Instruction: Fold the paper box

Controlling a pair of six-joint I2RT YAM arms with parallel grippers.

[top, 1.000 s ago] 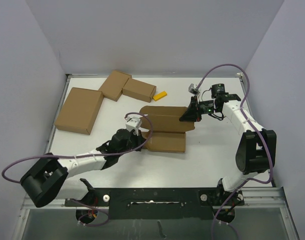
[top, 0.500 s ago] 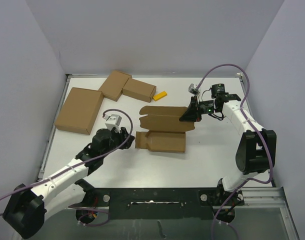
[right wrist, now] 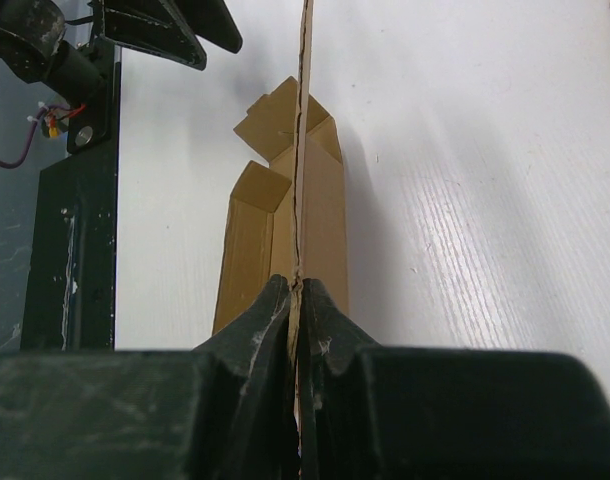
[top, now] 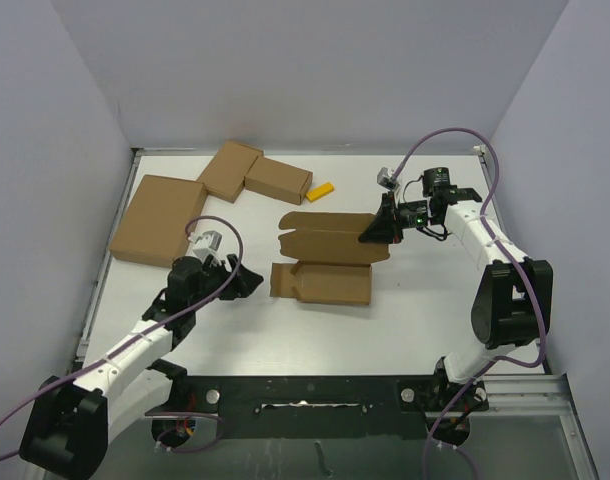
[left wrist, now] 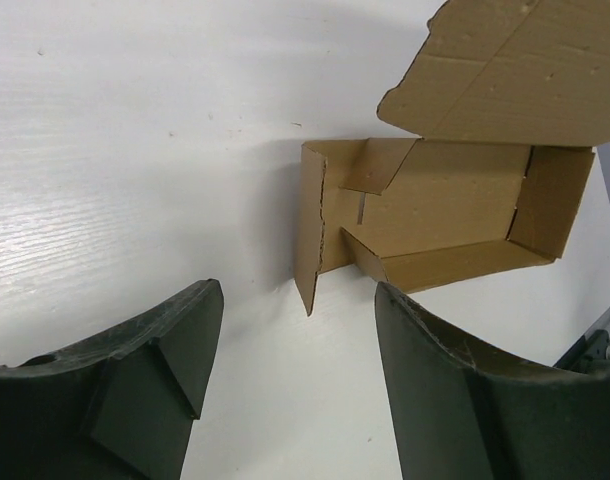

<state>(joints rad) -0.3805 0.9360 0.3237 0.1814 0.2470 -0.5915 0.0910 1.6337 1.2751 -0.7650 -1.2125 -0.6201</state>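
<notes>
The paper box (top: pixel 325 285) lies half-formed between both grippers, its lid panel (top: pixel 335 240) pinched flat in the right gripper (top: pixel 376 232) at the box's right end. The left gripper (top: pixel 243 282) stands wide and empty just left of the box. Hold the lid steady and square those jaws to the upright end flap (left wrist: pixel 309 235) before closing.

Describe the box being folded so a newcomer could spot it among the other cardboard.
Look at the middle of the white table, between the two arms. The paper box lies there half open, one panel pinched by the right gripper, its jaws shut. Unlike the closed flat carton and pair of small cartons at the far left, it shows notched flaps and a hollow inside.
</notes>
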